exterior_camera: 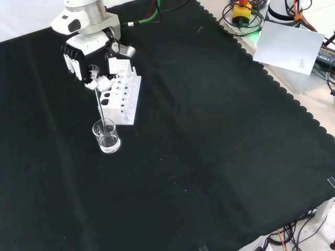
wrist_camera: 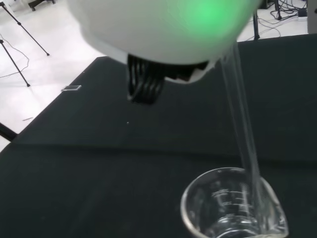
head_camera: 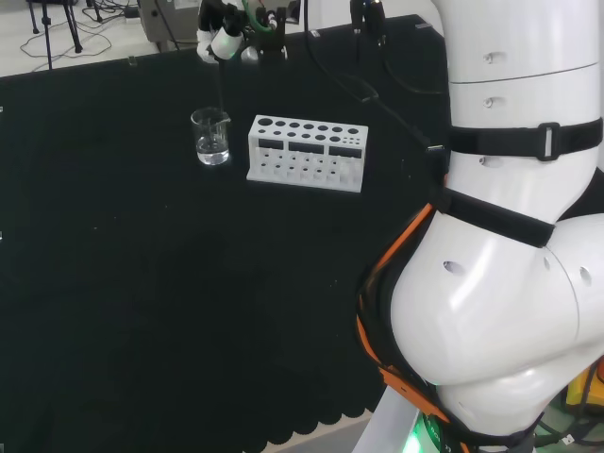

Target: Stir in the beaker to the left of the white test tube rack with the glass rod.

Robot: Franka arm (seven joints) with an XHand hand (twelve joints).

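A small clear glass beaker [head_camera: 210, 137] [exterior_camera: 106, 136] [wrist_camera: 233, 208] with a little clear liquid stands on the black cloth, left of the white test tube rack [head_camera: 307, 152] [exterior_camera: 121, 95] in the head view. The hand [head_camera: 229, 32] [exterior_camera: 89, 55] hangs above the beaker, fingers curled round a thin glass rod [exterior_camera: 99, 107] [wrist_camera: 242, 119]. The rod slants down from the hand, and its lower end is inside the beaker, near the rim. In the wrist view a blurred white part of the hand [wrist_camera: 163, 29] lies above the rod.
The arm's big white links [head_camera: 500, 236] stand at the right of the head view. Beyond the cloth's scalloped edge [exterior_camera: 272, 73], cables and a sheet of paper [exterior_camera: 290, 47] lie in the front view. Bare black cloth [exterior_camera: 209, 157] spreads around the beaker and rack.
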